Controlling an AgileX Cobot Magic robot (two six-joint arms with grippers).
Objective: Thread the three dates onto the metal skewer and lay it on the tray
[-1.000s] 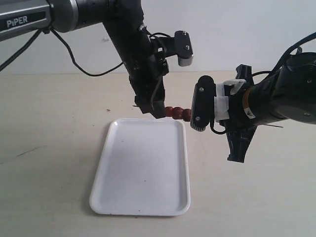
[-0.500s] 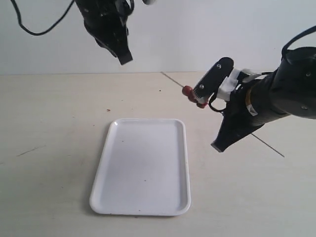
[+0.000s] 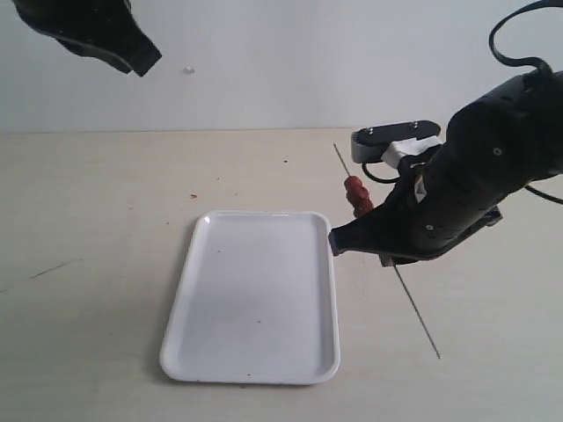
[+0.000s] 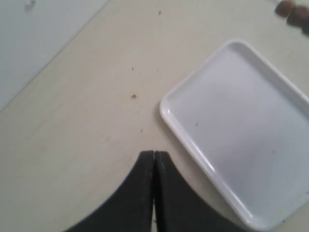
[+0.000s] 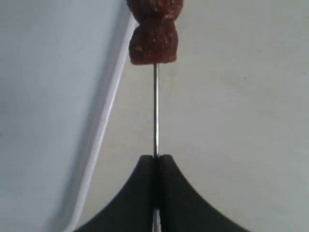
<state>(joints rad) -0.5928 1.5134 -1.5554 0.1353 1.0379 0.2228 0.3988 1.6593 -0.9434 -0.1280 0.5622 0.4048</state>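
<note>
My right gripper [image 3: 376, 234] [image 5: 155, 157] is shut on the metal skewer [image 3: 418, 312] [image 5: 155, 111], a thin grey rod running from far to near just right of the tray [image 3: 255, 299]. The dates [image 3: 356, 195] [image 5: 153, 43] sit bunched on the skewer's far part, a short way ahead of my fingertips and beside the tray's far right corner. In the right wrist view the tray's rim [image 5: 108, 111] runs alongside the skewer. The left gripper [image 3: 148, 61] [image 4: 154, 152] is shut and empty, high at the upper left. The dates [image 4: 294, 14] appear blurred beyond the tray [image 4: 241, 111].
The white tray lies empty on a pale wooden table [image 3: 88, 229]. A white wall [image 3: 264, 61] rises behind the table. A few dark specks [image 4: 133, 96] dot the tabletop near the tray.
The left gripper shut and drew away up and to the left. The right arm turned, bringing the skewer lower beside the tray's right edge.
</note>
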